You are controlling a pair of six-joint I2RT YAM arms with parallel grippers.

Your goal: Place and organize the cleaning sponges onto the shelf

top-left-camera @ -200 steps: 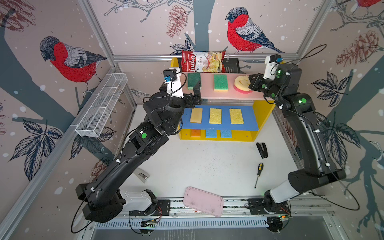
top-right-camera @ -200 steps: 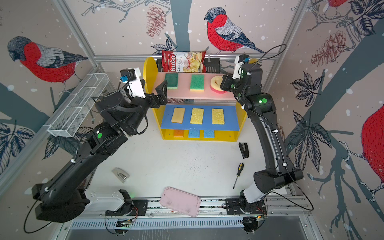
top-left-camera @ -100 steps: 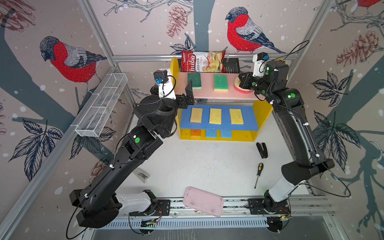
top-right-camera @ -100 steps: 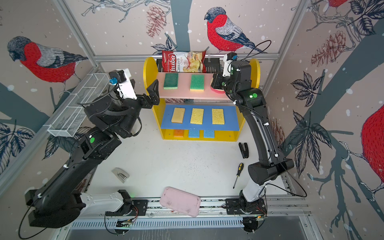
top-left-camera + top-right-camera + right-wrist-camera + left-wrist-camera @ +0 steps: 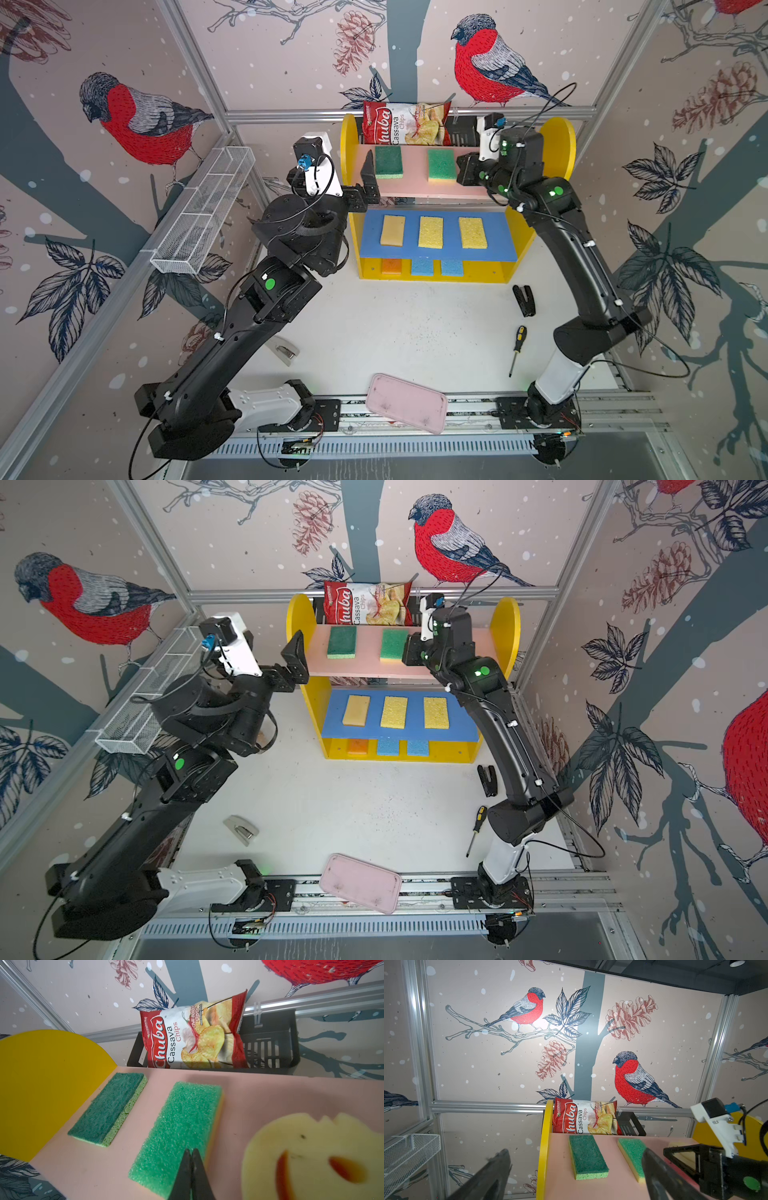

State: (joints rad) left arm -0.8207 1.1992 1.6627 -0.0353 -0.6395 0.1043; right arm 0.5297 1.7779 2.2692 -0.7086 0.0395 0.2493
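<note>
green sponges (image 5: pixel 388 162) and the smiley sponge (image 5: pixel 307 1157) lie on the shelf's (image 5: pixel 559 145) pink top, yellow-tan sponges (image 5: pixel 430 232) on blue, orange and blue sponges (image 5: pixel 422 266) on the base: placing looks done. right gripper (image 5: pixel 192 1157), shut and empty, hovers over a green one; left gripper (image 5: pixel 356 178) gapes at the shelf's left side.

The shelf (image 5: pixel 41 1084) has smooth, matt boards. On its top board the dark green sponge (image 5: pixel 108 1105) shows a fibrous, felt-like face, the light green sponge (image 5: pixel 178 1126) a coarse, grainy one, the round yellow sponge (image 5: pixel 311 1136) soft foam. Behind the shelf, the crisp packet (image 5: pixel 193 1036) is glossy, crinkled.
</note>
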